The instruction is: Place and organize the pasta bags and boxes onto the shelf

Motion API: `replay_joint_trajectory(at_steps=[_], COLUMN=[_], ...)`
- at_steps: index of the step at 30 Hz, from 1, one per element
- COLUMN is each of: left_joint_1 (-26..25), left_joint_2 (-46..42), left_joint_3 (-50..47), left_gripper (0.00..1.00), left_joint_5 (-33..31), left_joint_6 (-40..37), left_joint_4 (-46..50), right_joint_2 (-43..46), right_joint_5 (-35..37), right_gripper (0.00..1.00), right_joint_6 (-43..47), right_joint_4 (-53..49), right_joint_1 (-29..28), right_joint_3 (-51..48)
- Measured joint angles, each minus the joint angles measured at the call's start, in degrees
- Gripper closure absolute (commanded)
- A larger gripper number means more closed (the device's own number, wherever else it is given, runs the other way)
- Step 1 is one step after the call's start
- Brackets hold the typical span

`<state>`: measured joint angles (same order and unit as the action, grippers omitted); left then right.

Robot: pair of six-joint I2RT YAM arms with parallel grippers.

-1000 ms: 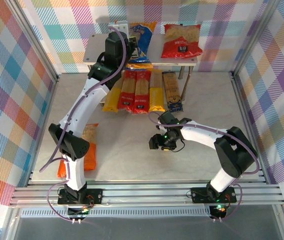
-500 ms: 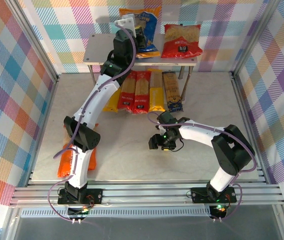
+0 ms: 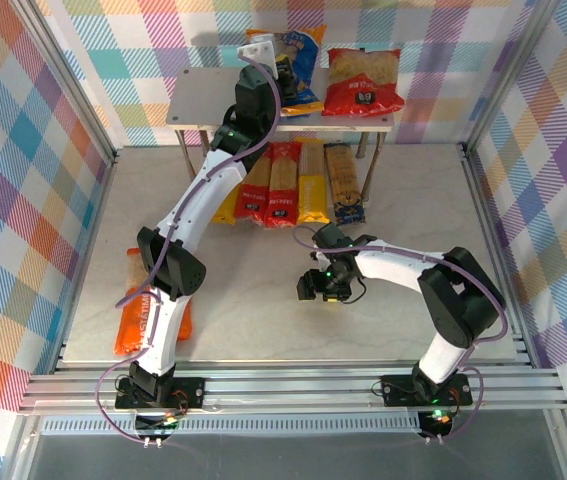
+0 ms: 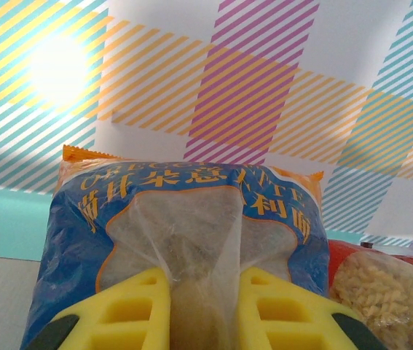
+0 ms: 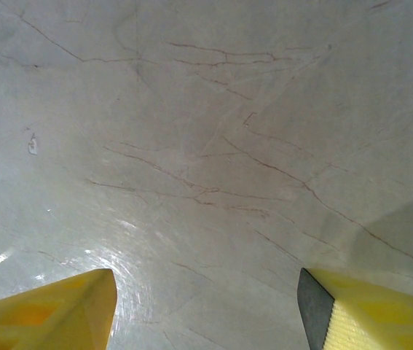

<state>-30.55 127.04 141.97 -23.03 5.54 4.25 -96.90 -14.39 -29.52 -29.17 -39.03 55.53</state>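
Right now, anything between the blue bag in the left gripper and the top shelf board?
Nothing visible. The left gripper holds the blue bag over the top board of the shelf, which is bare on the left. The red bag lies close on the right and could get brushed.

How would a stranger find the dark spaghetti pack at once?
Find the grey shelf at the back. A row of long packs lies in front of it; the dark pack is rightmost, the only one neither yellow nor red.
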Motion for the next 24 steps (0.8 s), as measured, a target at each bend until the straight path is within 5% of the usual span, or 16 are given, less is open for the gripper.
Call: replay_joint_trajectory(at_steps=[6,14,15,16,24], left_joint_1=[0.00,0.11,0.09,0.09,0.09], left_joint_2=[-0.02,-0.96,-1.27,-1.66,-7.54], left_joint_3=[-3.26,-7.37,-7.93,-8.68,-18.62], left_gripper=[0.85,0.36,0.20,0.15,0.13], left_joint_5=[0.15,1.31,1.51,1.75,2.99], left_joint_6=[0.42,0.68,0.55,0.26,-1.62], left_joint_4=[-4.31,-9.01,-9.16,-9.33,-13.20], right_joint_2=[-0.48,-0.48,-0.48,-0.48,-0.48], right_joint_5=[-0.02,-0.02,-0.02,-0.02,-0.04], right_gripper=[0.31,0.31,0.31,0.31,0.31], right_joint_6=[0.00,0.00,-0.02,-0.02,-0.04], right_joint_4=[-0.02,-0.02,-0.04,-0.02,-0.02], right_joint_1=[0.00,0.00,0.00,0.00,0.00], right_joint_3=[0.00,0.00,0.00,0.00,0.00])
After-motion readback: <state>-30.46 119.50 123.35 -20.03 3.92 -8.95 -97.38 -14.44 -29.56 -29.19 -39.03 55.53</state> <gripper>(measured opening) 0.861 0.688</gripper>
